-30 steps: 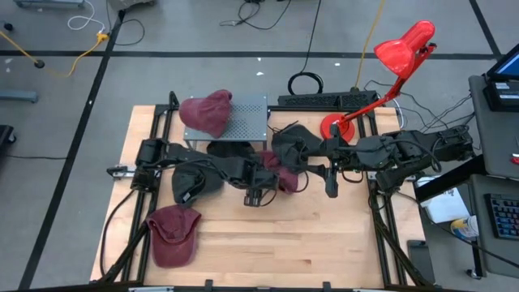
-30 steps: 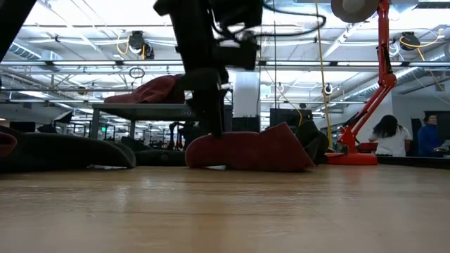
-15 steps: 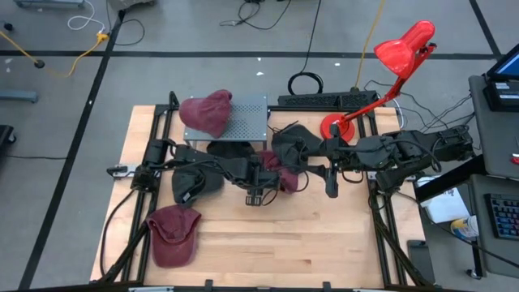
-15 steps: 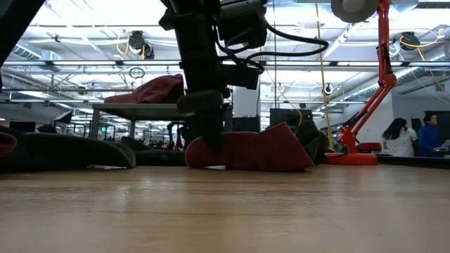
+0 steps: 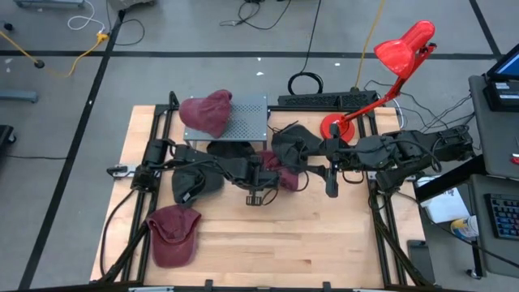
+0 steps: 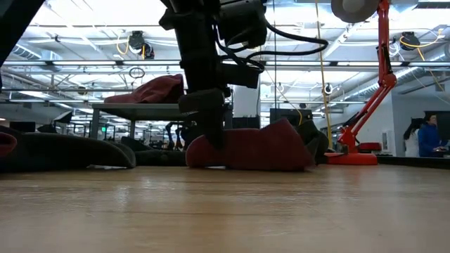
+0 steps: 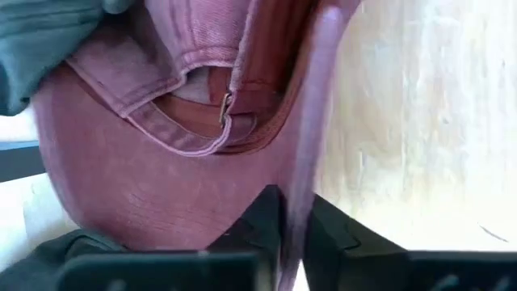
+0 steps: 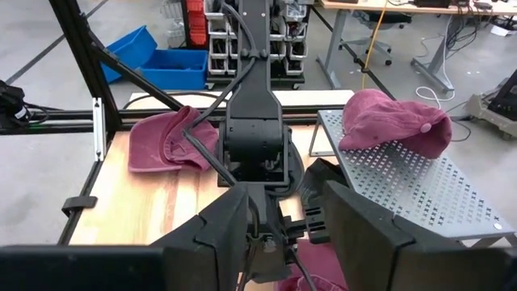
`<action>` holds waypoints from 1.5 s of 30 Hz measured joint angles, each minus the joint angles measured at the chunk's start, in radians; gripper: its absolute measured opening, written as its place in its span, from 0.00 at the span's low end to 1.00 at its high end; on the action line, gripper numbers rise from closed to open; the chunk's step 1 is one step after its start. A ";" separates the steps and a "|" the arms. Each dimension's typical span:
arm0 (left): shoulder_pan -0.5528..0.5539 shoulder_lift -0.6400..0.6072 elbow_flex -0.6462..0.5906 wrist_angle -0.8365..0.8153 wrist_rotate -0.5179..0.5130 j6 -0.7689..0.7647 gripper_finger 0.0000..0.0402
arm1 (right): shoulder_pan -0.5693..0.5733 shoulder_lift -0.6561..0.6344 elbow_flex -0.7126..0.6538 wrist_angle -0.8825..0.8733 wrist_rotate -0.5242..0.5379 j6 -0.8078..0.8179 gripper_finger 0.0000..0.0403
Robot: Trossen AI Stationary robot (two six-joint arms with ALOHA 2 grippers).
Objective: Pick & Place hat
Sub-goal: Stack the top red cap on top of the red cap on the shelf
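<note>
L tool [image 7: 292,230] clamped on hat [image 7: 161,162] brim, hat not lifted off bench [image 5: 268,235]. R tool [image 5: 331,188] half apart, idle nearby. One hat [image 5: 207,112] on rack [image 5: 247,120]; lift + place left.

We have the left gripper [image 5: 261,180] at table centre, arm stretched in from the left, fingers [image 7: 266,214] clamped together low on the surface. Right gripper [image 5: 331,180] waits just right of it, jaws partly apart.
</note>
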 joint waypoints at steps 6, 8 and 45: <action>0.002 -0.041 0.000 -0.001 0.128 -0.066 0.03 | 0.000 0.000 0.000 -0.001 0.000 -0.012 0.39; 0.000 -0.075 0.000 -0.004 0.180 -0.105 0.02 | 0.000 0.000 0.000 -0.001 0.000 -0.019 0.39; -0.001 -0.992 0.000 -0.033 0.811 -0.485 0.02 | 0.000 0.013 0.000 0.039 -0.058 0.206 0.67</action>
